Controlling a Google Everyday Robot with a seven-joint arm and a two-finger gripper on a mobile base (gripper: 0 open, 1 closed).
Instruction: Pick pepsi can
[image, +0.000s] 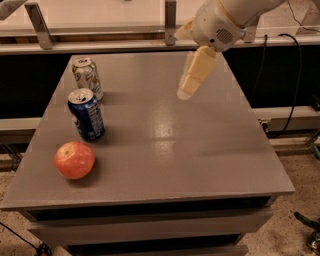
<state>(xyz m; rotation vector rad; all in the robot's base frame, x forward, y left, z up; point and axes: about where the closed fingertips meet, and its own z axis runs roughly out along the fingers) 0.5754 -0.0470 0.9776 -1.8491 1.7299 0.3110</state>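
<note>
The pepsi can (87, 114), dark blue with white markings and a silver top, stands upright at the left side of the grey table (165, 150). My gripper (190, 87), cream-coloured, hangs from the white arm above the table's far middle, well to the right of the can and above it. It holds nothing.
A pale white-green can (87, 77) stands just behind the pepsi can. A red apple (74, 160) lies in front of it near the table's left front. A metal rail (100, 45) runs behind the table. Cables hang at the right.
</note>
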